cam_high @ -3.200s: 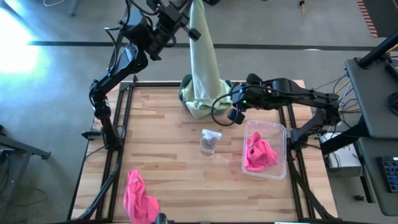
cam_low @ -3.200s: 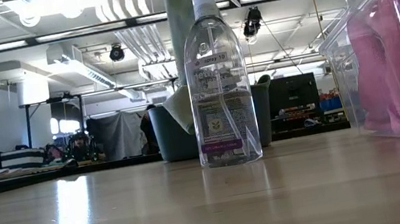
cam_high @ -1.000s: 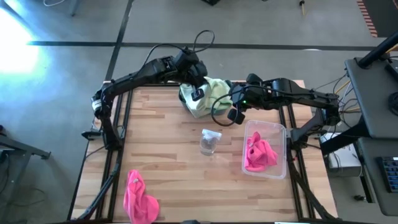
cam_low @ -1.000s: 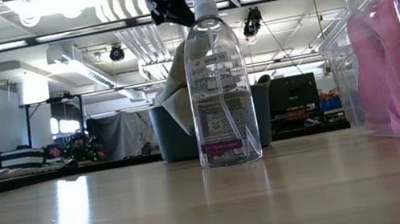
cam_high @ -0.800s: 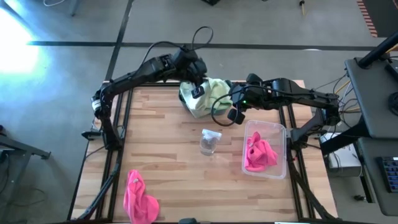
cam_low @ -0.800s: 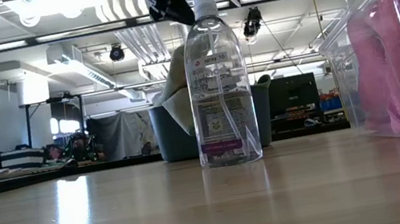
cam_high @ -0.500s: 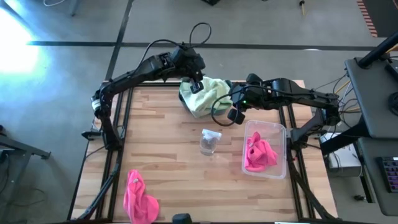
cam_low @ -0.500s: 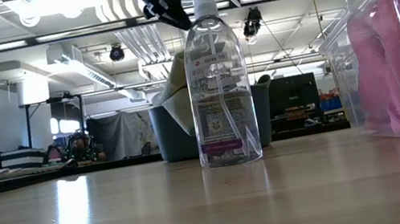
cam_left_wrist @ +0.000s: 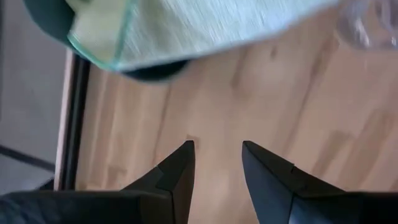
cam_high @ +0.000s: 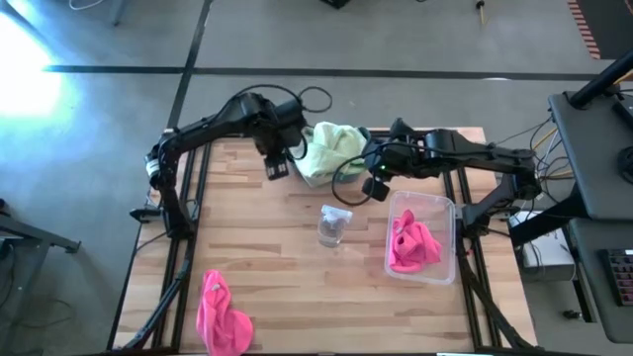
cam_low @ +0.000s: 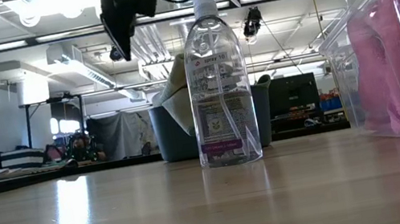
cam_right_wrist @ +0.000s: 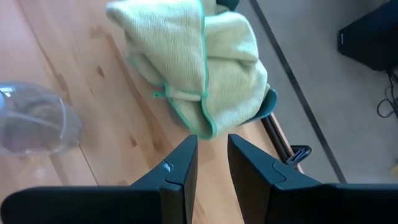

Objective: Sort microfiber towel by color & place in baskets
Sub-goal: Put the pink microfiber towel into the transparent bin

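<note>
Light green microfiber towels [cam_high: 331, 148] lie heaped in the dark teal basket [cam_right_wrist: 268, 103] at the table's far edge, one edge drooping over its rim [cam_left_wrist: 152, 71]. Pink towels [cam_high: 410, 245] fill the clear basket [cam_high: 447, 213] at the right. One pink towel [cam_high: 220, 314] lies on the table near its front left. My left gripper [cam_high: 276, 166] stands open just left of the teal basket, pointing down at bare wood [cam_left_wrist: 217, 155]. My right gripper [cam_high: 374, 184] hangs open between the two baskets, nothing between its fingers [cam_right_wrist: 211, 149].
A clear spray bottle [cam_high: 333, 225] stands upright mid-table, between the baskets and the lone pink towel; it fills the middle of the low view [cam_low: 217, 76]. Bare wood stretches across the table's left half. Cables loop behind the teal basket.
My left gripper has swung from above the green heap toward the table's left and tipped over until it points down at the wood. It is clear of the green towel, which stays heaped in the teal basket.
</note>
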Controlling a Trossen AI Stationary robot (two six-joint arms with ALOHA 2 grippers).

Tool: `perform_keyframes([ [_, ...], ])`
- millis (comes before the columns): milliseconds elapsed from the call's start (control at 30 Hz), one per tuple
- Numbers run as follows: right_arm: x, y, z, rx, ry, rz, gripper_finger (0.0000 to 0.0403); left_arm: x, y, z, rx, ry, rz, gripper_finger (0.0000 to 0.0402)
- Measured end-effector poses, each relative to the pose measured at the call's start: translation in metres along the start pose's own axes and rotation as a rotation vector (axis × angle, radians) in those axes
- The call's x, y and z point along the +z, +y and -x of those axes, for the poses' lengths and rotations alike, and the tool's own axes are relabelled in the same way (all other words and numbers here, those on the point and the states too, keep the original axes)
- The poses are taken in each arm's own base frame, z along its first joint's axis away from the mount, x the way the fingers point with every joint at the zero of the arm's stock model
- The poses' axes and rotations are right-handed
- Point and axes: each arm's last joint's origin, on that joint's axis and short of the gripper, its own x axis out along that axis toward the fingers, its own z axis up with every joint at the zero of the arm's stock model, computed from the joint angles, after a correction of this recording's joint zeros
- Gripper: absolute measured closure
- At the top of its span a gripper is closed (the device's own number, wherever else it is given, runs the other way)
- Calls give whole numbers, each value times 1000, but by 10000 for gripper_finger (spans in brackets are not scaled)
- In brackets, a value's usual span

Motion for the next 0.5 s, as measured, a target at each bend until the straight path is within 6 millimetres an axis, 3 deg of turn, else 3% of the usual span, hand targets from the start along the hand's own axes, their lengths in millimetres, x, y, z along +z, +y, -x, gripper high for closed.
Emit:
perform_keyframes([
  [267,-6,6,-10,-5,39,25,321,-12,-44,27,-178,-74,-12,283],
  [500,-6,7,-10,-2,34,48,321,-32,-96,68,-153,-284,-57,283],
])
